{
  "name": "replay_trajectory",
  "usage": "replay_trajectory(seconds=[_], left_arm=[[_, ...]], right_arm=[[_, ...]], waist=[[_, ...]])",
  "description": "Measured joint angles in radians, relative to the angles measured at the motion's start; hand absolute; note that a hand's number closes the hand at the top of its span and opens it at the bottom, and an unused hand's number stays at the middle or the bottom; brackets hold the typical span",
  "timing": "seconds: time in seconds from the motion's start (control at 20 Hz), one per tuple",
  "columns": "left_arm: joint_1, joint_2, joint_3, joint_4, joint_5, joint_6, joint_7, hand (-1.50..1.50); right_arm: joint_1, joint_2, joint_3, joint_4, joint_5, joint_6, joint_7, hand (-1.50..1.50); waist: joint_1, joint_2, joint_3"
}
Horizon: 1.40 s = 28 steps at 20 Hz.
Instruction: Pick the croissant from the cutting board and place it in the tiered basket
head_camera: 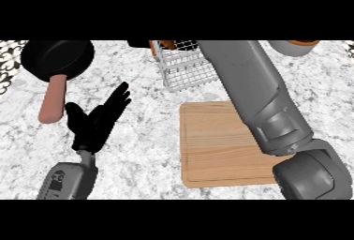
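Reaching over the tiered basket (183,70), my right forearm (256,93) leaves the view; my right hand is unseen, so I cannot tell its grip. The cutting board (214,145) lies bare, so the croissant is probably up there. My left hand (97,122) rests, fingers spread. Next: release into 1 tier.

Counter (138,164) is white marble with grey veining and speckle; cutting board (214,150) at 4 o'clock is pale tan wood with fine straight grain lines. Pan (56,56) at 11 o'clock is black, its handle (52,101) salmon pink; basket (183,70) at 12 o'clock is a white-grey wire grid. Left hand (97,123) at 8 o'clock is black, left forearm (69,180) and right forearm (252,84) mid grey, the right one with darker grey joint sections.
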Motion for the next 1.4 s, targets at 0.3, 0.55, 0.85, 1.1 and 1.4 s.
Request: replay_trajectory(seconds=[0.3,0.55,0.85,1.1,1.4], left_arm=[[-0.004,-0.017,-0.019,0.004,-0.017,0.008,-0.002,0.0],[-0.007,-0.028,-0.021,0.016,-0.027,0.021,-0.011,0.0],[0.027,-0.014,0.006,-0.002,-0.015,0.024,-0.011,0.0],[0.049,-0.002,0.024,-0.013,-0.009,0.024,-0.005,0.0],[0.067,0.017,0.051,-0.014,0.0,0.019,-0.012,0.0]], right_arm=[[-0.056,0.005,-0.004,0.081,-0.073,-0.113,-0.138,-1.5],[-0.09,-0.002,-0.044,0.11,-0.094,-0.251,-0.161,-1.5],[-0.051,-0.106,-0.112,0.124,-0.14,-0.269,-0.134,-1.5],[0.039,-0.228,-0.11,0.085,-0.157,-0.118,-0.124,-1.5],[0.173,-0.389,-0.101,-0.008,-0.2,0.173,-0.149,-1.5]], waist=[[0.01,0.002,-0.001],[-0.01,-0.002,-0.001],[-0.041,-0.012,0.0],[-0.074,-0.023,0.002],[-0.1,-0.031,0.002]])
